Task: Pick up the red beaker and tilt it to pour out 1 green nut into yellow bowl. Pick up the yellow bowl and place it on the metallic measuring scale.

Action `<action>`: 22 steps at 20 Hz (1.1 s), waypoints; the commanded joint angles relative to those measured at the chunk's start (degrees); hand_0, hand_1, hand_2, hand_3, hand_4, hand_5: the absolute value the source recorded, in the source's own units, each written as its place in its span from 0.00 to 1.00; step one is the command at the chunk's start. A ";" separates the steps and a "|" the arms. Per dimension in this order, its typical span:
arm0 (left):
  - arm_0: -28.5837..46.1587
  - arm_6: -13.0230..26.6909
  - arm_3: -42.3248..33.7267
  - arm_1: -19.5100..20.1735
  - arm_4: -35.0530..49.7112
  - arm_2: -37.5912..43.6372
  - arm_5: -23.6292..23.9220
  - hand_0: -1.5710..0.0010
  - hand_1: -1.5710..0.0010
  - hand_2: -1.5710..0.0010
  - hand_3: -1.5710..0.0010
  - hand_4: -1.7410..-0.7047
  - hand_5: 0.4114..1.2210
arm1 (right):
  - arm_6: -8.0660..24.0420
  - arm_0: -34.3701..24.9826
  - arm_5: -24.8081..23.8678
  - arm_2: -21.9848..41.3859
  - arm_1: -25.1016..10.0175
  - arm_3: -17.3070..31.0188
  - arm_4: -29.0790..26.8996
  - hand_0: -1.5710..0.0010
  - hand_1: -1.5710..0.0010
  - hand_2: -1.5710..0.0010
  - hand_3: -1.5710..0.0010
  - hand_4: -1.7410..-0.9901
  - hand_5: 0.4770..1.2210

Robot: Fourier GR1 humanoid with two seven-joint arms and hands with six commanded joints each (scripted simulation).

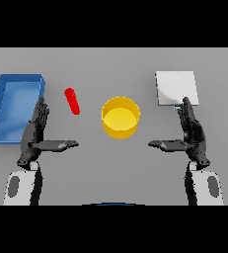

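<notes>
no writing or label shows on anything. the grey table [110, 64] is plain and flat. the red beaker [72, 101] stands upright on it, between the blue tray [2, 106] and the yellow bowl [120, 117]. the white scale [176, 88] sits near the bowl's right. the left hand [35, 133] and right hand [190, 132] rest with fingers straight, thumbs pointing inward, grasping nothing.

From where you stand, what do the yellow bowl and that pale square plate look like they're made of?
The round yellow bowl looks like matte plastic: uniform bright colour, no glints. The pale square plate could be brushed metal, given its light grey surface with a soft sheen, though painted plastic is possible.
</notes>
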 commanded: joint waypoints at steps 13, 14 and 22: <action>2.22 3.61 -5.98 2.76 -8.22 -6.32 0.00 1.00 1.00 1.00 1.00 0.50 0.31 | -4.81 5.58 -3.57 7.96 -3.20 -7.14 15.71 1.00 1.00 1.00 1.00 0.67 0.27; 2.16 3.90 -5.96 2.91 -8.17 -6.41 -0.31 1.00 1.00 1.00 1.00 0.49 0.31 | -5.07 5.85 -3.39 7.76 -3.40 -7.34 15.36 1.00 1.00 1.00 1.00 0.66 0.27; -7.85 2.88 6.18 2.24 -8.27 -4.67 -0.84 1.00 1.00 1.00 1.00 0.35 0.40 | -5.54 5.73 -1.39 7.25 -2.99 -7.97 12.12 1.00 1.00 1.00 1.00 0.58 0.27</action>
